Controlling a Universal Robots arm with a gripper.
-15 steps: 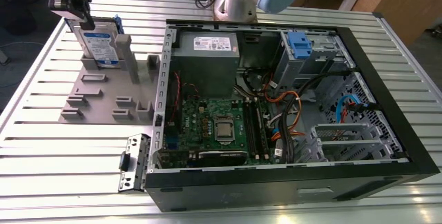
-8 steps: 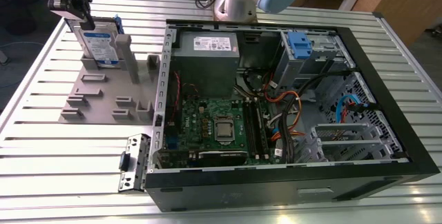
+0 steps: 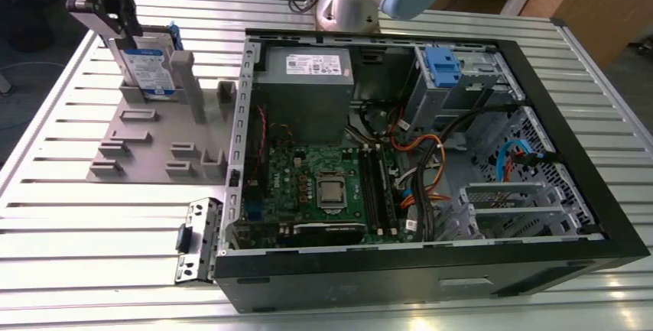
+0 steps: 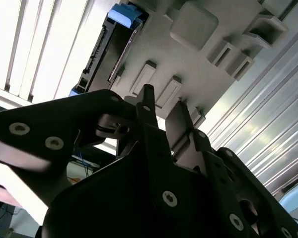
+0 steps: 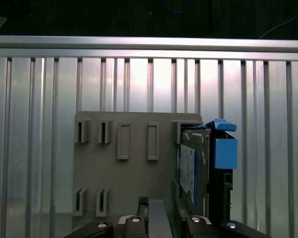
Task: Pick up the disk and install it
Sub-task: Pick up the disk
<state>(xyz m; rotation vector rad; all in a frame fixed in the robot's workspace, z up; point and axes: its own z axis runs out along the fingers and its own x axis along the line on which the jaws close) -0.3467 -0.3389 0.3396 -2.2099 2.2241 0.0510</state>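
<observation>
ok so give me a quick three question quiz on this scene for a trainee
1. Fill in: the tool hovers over the grey holder, and the disk stands ___ in it.
2. Short answer: in the exterior view, on which side of the computer case is the disk?
3. Pick one: what supports the disk? A) the tool B) the grey holder C) the computer case

Key: 1 upright; 2 the exterior view's left; 3 B

A slatted metal table [image 3: 82, 270] carries a grey fixture plate [image 3: 153, 146] and a computer case [image 3: 408, 279].
</observation>
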